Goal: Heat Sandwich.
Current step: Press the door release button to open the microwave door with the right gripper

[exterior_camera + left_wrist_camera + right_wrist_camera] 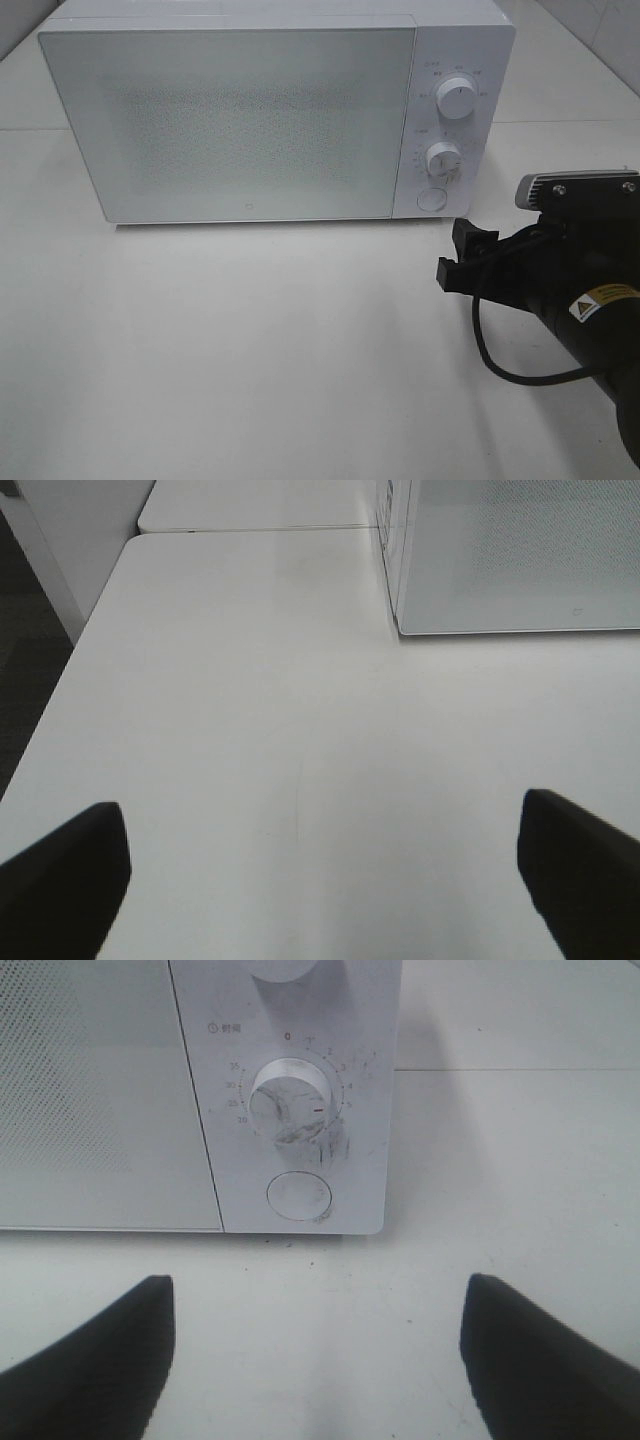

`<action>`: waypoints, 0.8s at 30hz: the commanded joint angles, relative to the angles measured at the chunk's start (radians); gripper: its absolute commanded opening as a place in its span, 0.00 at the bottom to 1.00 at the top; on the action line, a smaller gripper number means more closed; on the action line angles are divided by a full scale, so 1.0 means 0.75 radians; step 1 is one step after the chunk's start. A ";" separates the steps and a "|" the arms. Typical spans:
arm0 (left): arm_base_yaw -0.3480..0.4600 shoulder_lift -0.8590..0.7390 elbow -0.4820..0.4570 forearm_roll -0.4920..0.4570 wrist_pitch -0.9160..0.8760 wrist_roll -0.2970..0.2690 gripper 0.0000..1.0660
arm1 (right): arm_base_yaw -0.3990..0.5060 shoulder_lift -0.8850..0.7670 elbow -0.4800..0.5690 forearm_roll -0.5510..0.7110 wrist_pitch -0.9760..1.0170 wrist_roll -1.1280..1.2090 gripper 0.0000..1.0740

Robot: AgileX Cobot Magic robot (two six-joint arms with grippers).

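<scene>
White table (250, 350), microwave (250, 120); right pincer (320, 1295) wide before lower dial (292, 1102), left pincer (322, 810) wide, wrist-view only.

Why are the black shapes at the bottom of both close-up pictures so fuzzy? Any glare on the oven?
Left wrist view: left tool fingers sit too near the lens, so soft-edged. Right wrist view: right tool likewise blurred, lower dial sharp. Exterior high view: even light, soft sheen on the microwave door.

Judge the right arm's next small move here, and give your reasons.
Probably ease the right gripper forward toward the microwave's control panel: its jaws stand open, lined up on the lower dial and round button, apart from both; the door is shut.
</scene>
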 commanded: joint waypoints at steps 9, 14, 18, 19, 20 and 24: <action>0.003 -0.037 0.004 -0.009 -0.011 0.003 0.94 | 0.004 -0.001 0.004 -0.001 -0.111 0.735 0.71; 0.003 -0.037 0.004 -0.009 -0.011 0.003 0.94 | 0.004 -0.001 0.004 -0.001 -0.089 1.211 0.71; 0.003 -0.037 0.004 -0.009 -0.011 0.003 0.94 | 0.004 -0.001 0.004 -0.004 -0.069 1.520 0.71; 0.003 -0.037 0.004 -0.009 -0.011 0.003 0.94 | 0.004 -0.001 0.004 -0.004 -0.063 1.576 0.71; 0.003 -0.037 0.004 -0.009 -0.011 0.003 0.94 | 0.004 -0.001 0.004 -0.004 -0.051 1.644 0.71; 0.003 -0.037 0.004 -0.009 -0.011 0.003 0.94 | 0.004 -0.001 0.004 -0.005 -0.016 1.871 0.70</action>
